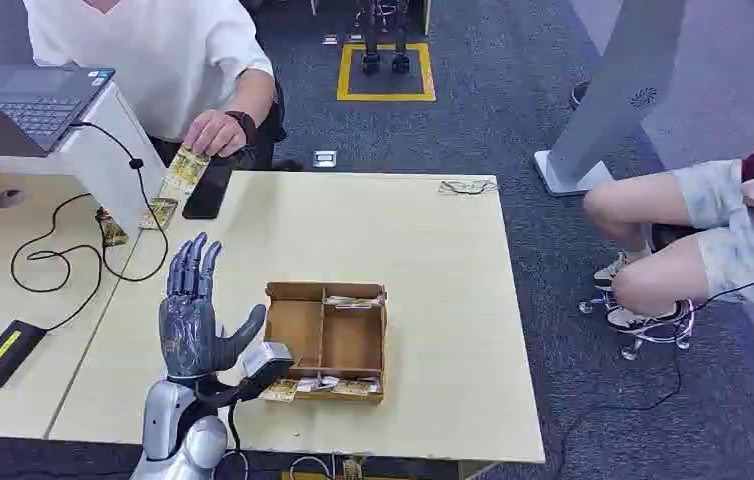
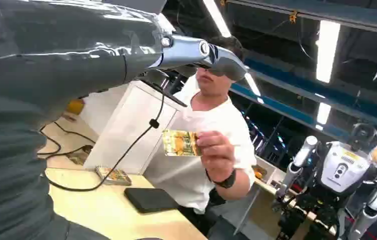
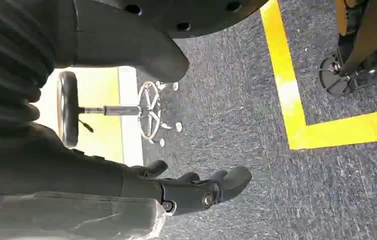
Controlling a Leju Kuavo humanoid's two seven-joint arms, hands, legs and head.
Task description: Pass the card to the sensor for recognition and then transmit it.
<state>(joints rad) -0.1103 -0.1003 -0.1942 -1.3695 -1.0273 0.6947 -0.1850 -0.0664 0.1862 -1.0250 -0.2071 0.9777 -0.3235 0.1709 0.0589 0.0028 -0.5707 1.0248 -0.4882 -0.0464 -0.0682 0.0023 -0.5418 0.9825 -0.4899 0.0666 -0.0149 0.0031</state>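
My left hand (image 1: 193, 318) stands upright over the table's near left, fingers spread and nothing in it. A person in a white shirt holds a yellow-green card (image 1: 188, 168) at the table's far edge, above a flat black sensor (image 1: 207, 190). In the left wrist view my left hand (image 2: 101, 55) stretches toward that card (image 2: 180, 143), which the person's hand pinches well clear of my fingers; the black sensor (image 2: 150, 199) lies on the table below. A cardboard box (image 1: 281, 325) beside my left hand holds more cards. My right hand (image 3: 176, 192) hangs over the carpet, fingers loosely out and holding nothing.
A loose card (image 1: 160, 212) lies beside the sensor. A laptop (image 1: 38, 100) sits on a white stand at far left, with black cables and a black-yellow device (image 1: 3, 350) nearby. Another person sits right of the table (image 1: 713, 230). A stool (image 3: 69, 107) stands by my right side.
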